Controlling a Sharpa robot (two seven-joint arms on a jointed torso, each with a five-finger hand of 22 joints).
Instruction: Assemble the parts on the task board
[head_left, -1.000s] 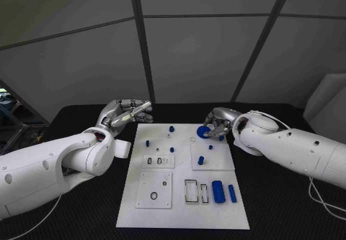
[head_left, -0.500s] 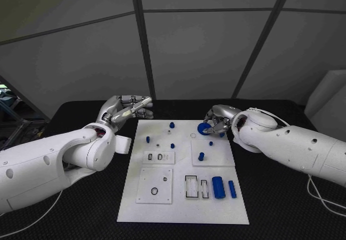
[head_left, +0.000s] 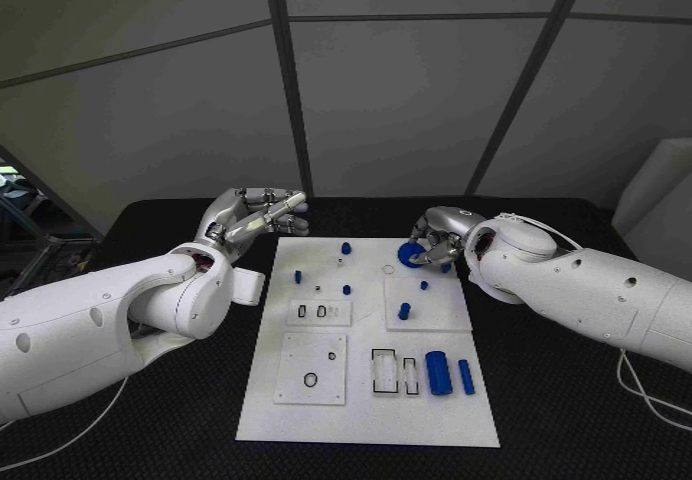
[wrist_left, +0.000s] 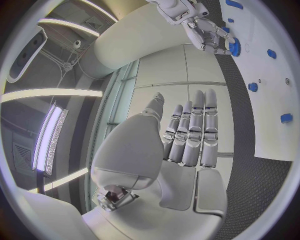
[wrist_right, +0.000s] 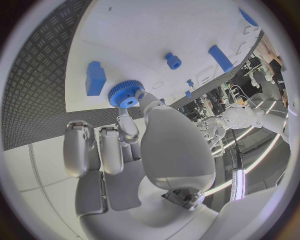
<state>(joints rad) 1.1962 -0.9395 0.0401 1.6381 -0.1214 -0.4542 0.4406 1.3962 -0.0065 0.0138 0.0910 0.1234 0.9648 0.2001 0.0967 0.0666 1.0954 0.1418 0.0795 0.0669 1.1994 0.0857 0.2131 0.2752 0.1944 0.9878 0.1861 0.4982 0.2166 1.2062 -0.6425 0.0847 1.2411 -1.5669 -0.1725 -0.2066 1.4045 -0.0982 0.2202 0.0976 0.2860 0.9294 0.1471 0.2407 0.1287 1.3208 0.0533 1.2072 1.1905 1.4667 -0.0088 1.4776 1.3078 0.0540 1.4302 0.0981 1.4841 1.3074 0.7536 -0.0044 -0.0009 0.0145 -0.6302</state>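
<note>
One unlettered gear, right hand

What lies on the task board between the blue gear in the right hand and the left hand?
In the head view, one upright blue peg stands between the gear, held by the right hand, and the left hand.

The right hand covers part of the blue gear in the head view

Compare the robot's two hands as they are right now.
The right hand pinches a blue gear over the far edge of the task board; the left hand holds nothing. The right hand's fingers curl onto the gear; the left hand's fingers lie straight and apart, off the board's left far corner. Both are silver.
</note>
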